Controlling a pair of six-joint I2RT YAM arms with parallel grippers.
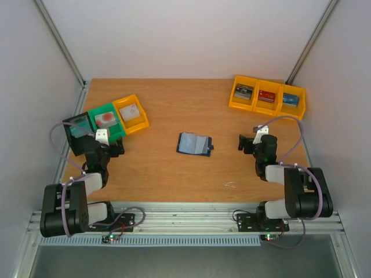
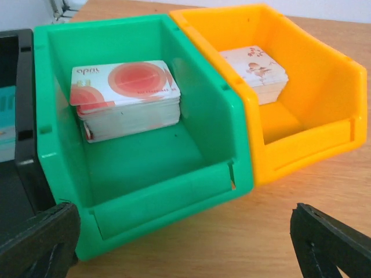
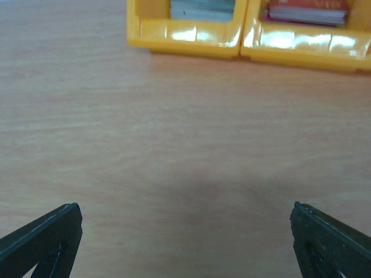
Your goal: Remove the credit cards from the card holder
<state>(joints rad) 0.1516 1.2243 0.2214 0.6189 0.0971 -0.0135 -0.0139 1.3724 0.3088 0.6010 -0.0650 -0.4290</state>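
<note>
Card holder (image 1: pixel 194 144), a small navy-blue soft bifold wallet, lies opened flat w/ its paler grey-blue pocketed lining up, approx mid-desk on the brown wooden desk (image 1: pixel 168 174). It sits btwn the two arms and neither touches it; what's in the pockets is too small to tell from the top view. To its right, near but apart, is the black two-finger right pincer (image 3: pixel 185 231), released, jaws spread wide, nothing held, only bare wood btwn them in the wrist view. To the holder's left & further off, the left pincer (image 2: pixel 184 231) is likewise released & wide, gripping nothing, hovering just in front of the green plastic bin (image 2: pixel 145 197). That bin holds a stack of cards (image 2: pixel 127 101), top one white w/ a big red-pink disc. Touching its right side is an orange-yellow plastic bin (image 2: pixel 313 133) w/ a smaller stack (image 2: pixel 258 72), top card pale w/ small reddish marks. On the green bin's other side is a black plastic bin (image 2: pixel 23 174), mostly cut off by the frame edge. At the far right corner of the desk, well apart from the holder, is a row of three yellow plastic bins (image 1: pixel 267 105) side by side, each w/ a card stack: dark-grey, red, blue from left to right.
</note>
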